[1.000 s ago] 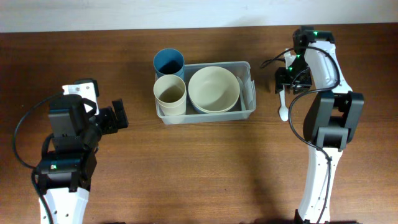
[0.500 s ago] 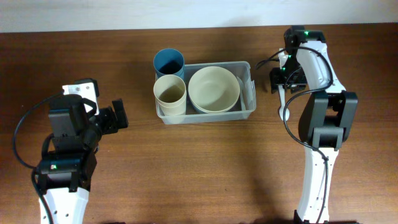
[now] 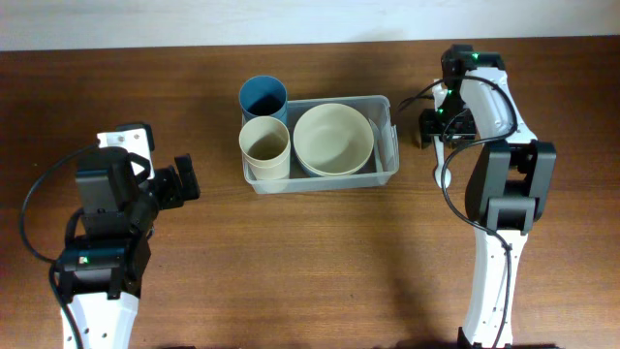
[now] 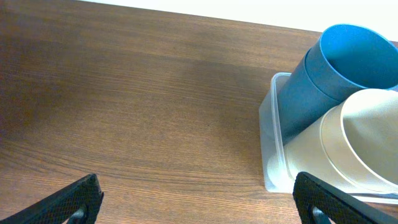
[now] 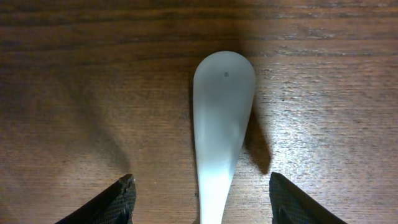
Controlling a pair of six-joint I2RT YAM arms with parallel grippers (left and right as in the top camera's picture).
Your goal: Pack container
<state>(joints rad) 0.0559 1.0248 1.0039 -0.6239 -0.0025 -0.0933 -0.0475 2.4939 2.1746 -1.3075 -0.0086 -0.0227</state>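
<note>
The clear plastic container point(image 3: 392, 147) stands at the table's middle. It holds a beige bowl point(image 3: 333, 138), a beige cup point(image 3: 264, 143) and a blue cup point(image 3: 263, 97). The container's corner point(image 4: 273, 155) and both cups also show in the left wrist view. A white plastic spoon point(image 5: 221, 118) lies on the wood to the right of the container. My right gripper point(image 3: 438, 131) is over it, and in the right wrist view its open fingers point(image 5: 200, 180) sit one on each side of the spoon without touching it. In the overhead view the gripper partly hides the spoon. My left gripper point(image 3: 184, 181) is open and empty, well left of the container point(image 4: 196, 186).
Bare brown wood lies between the left gripper and the container and along the front of the table. The table's far edge meets a white wall just behind the blue cup and the right arm.
My right gripper has moved slightly left. The spoon still shows in front of it in the overhead view. The left arm has not moved.
</note>
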